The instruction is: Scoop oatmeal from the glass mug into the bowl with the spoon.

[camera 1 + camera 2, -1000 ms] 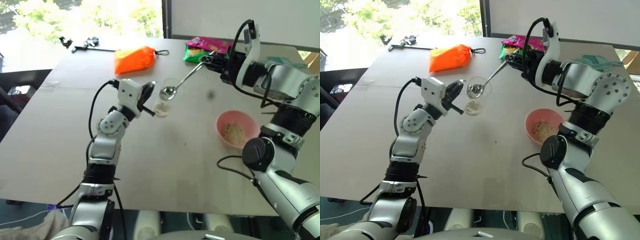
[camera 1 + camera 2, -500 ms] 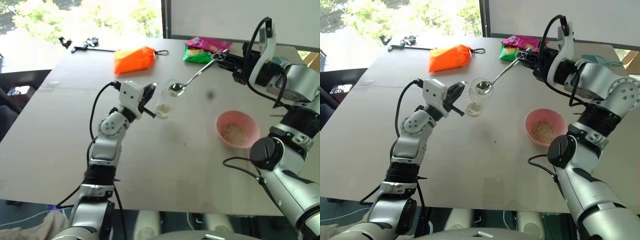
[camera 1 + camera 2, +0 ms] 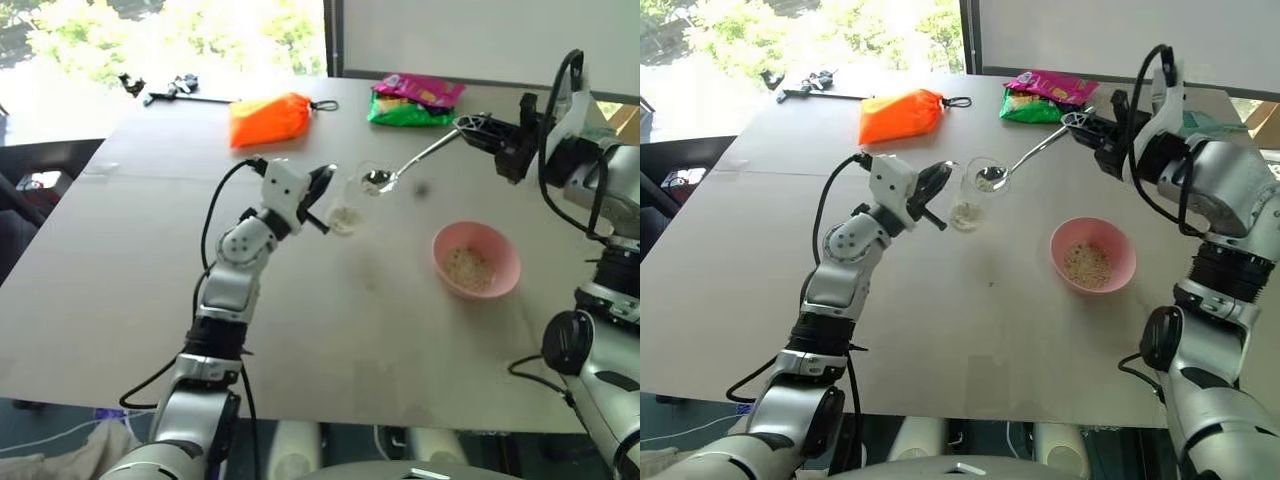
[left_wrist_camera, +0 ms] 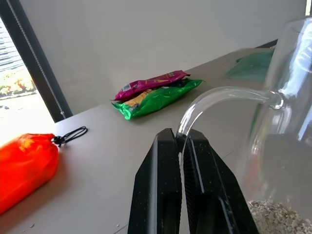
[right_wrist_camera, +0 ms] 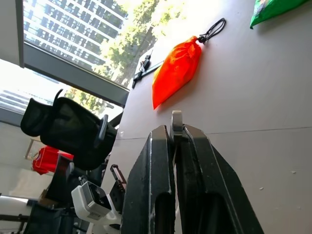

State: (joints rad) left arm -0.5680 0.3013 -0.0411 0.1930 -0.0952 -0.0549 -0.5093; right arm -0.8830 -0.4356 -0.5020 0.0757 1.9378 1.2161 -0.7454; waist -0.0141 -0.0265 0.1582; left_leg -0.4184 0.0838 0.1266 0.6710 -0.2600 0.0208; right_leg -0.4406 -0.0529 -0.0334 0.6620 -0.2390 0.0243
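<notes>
Glass mug (image 3: 973, 197) left of bowl (image 3: 1092, 255) on table (image 3: 970, 330), spoon (image 3: 1025, 160) above mug

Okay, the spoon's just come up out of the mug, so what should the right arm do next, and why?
Probably carry the spoon sideways to above the pink bowl, keeping it level. The right gripper is shut on the spoon's handle, the spoon's bowl sits at the glass mug rim with oatmeal in it, and the left gripper holds the mug's handle. The pink bowl stands apart, nearer the right arm.

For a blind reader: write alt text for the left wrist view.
Black jaws pinch the curved handle of a glass mug holding oatmeal. Behind, on the table, lie an orange pouch and green and pink snack packets.
</notes>
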